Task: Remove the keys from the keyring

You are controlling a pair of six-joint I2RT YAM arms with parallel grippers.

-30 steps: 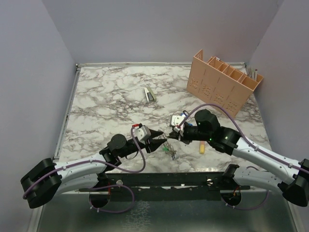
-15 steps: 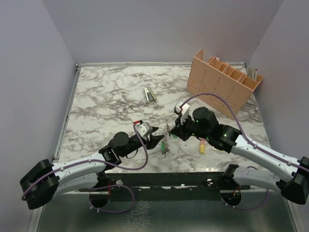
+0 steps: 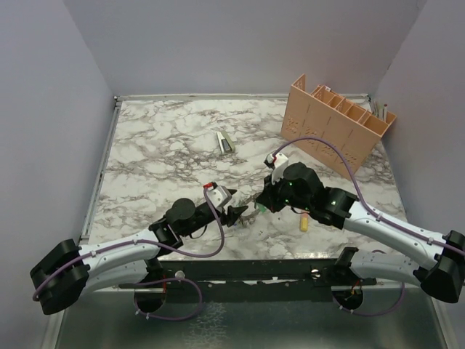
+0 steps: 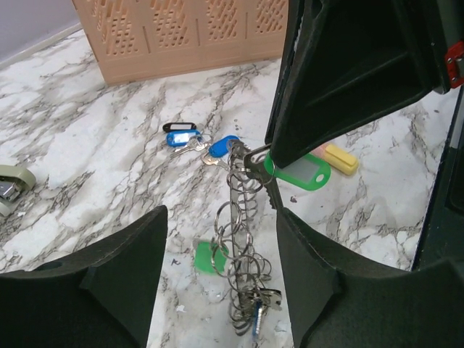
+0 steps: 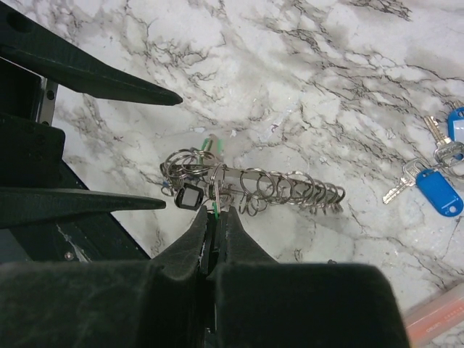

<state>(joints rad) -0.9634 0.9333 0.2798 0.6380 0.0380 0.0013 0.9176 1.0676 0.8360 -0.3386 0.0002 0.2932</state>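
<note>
No text, brand or number can be read in any view. The white insert of the green key tag (image 4: 303, 172) is seen blank.

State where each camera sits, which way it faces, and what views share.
Top external: above and behind the bases, looking down on the marble table; left arm and right arm show.
Left wrist: looks forward between its open left fingers at the keyring.
Right wrist: looks down past its shut right fingers at the table.
Shared: both wrist views show the keyring and blue-tagged keys.
</note>
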